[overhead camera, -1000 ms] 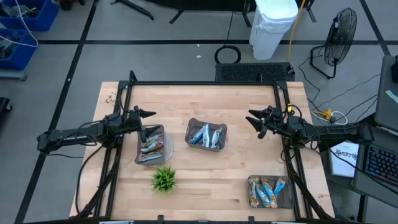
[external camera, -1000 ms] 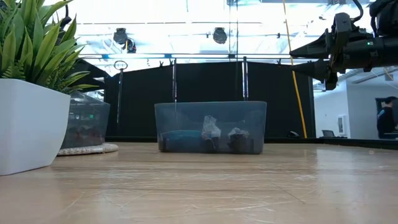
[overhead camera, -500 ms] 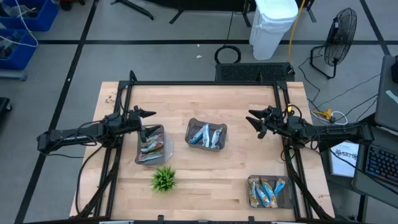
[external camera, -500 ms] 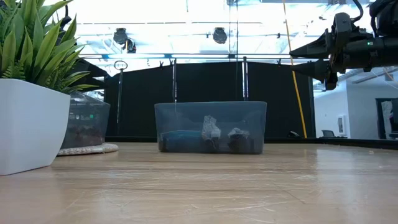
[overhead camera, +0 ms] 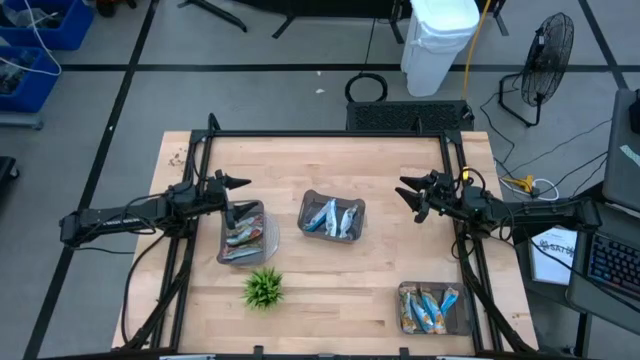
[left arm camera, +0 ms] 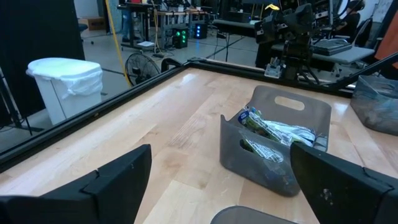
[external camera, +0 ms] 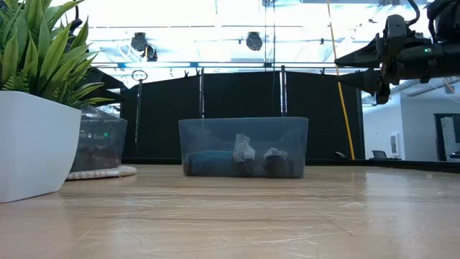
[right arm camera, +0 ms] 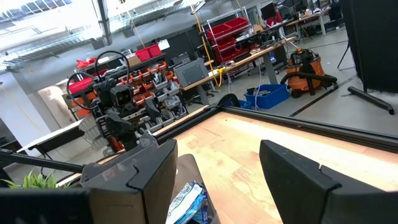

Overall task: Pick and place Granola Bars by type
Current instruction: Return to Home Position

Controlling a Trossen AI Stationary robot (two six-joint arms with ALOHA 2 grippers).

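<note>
The granola bars lie sorted in three dark grey trays. Silver-grey ones fill the left tray (overhead camera: 242, 234), bright blue ones the middle tray (overhead camera: 332, 217) (left arm camera: 273, 144), and blue-and-orange ones the near-right tray (overhead camera: 433, 308). My left gripper (overhead camera: 237, 194) (left arm camera: 221, 152) hovers open above the left tray's far end, pointing toward the middle tray. My right gripper (overhead camera: 408, 196) (external camera: 343, 70) (right arm camera: 217, 149) hangs open and high over the table's right side, also facing the middle tray. Neither has anything between its fingers.
A small green plant in a white pot (overhead camera: 263, 288) (external camera: 32, 137) stands near the front edge, just in front of the left tray. A black frame (overhead camera: 330, 135) runs along the table's far edge and sides. Bare wood lies between the middle tray and the near-right tray.
</note>
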